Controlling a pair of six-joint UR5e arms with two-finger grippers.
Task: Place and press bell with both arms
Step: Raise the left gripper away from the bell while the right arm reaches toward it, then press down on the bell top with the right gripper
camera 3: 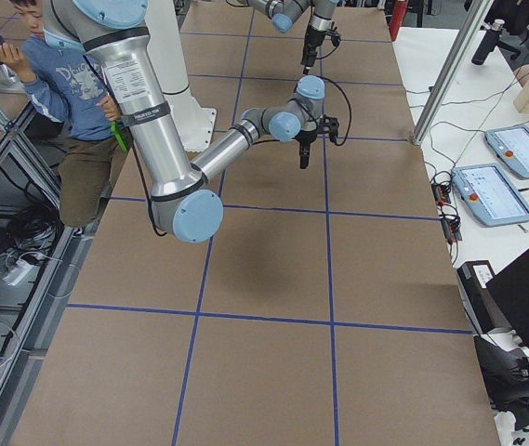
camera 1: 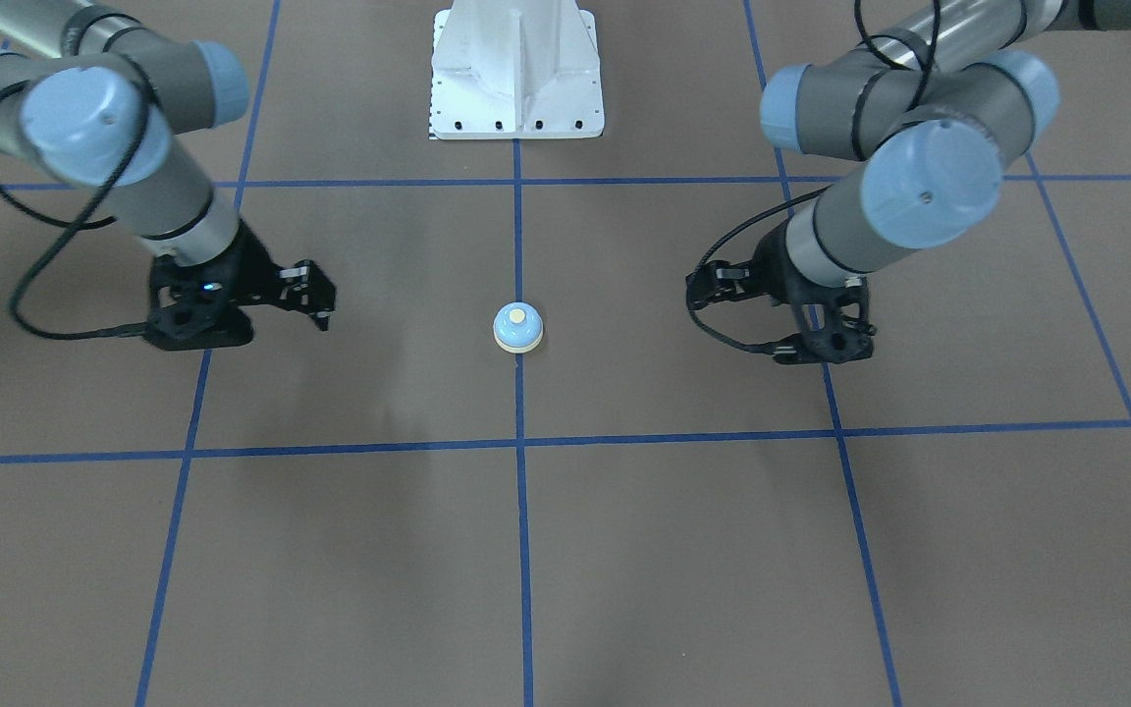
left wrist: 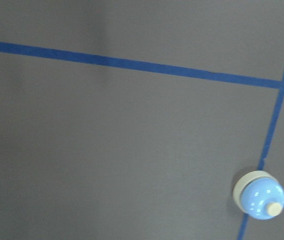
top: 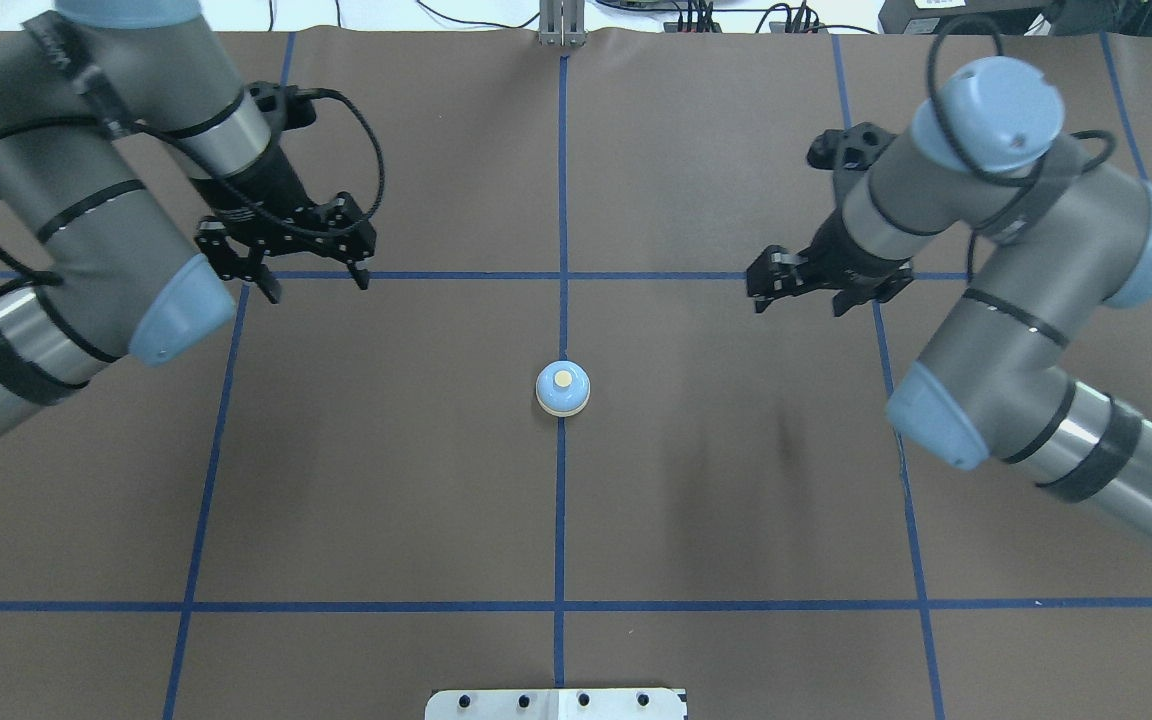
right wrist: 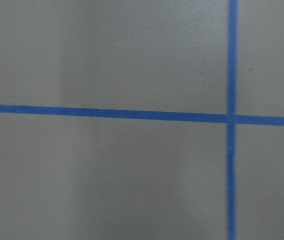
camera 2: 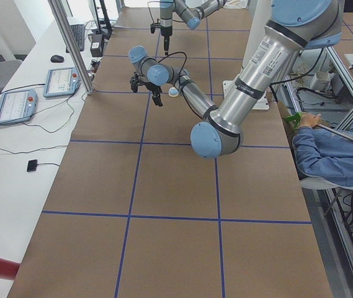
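bell sits upright on a blue tape line; i see left gripper and right gripper both spread open, empty, well apart from it.

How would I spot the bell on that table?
Start with the brown table crossed by blue tape lines. On the centre line sits the bell. It is the only small round thing: a light-blue dome with a cream button.
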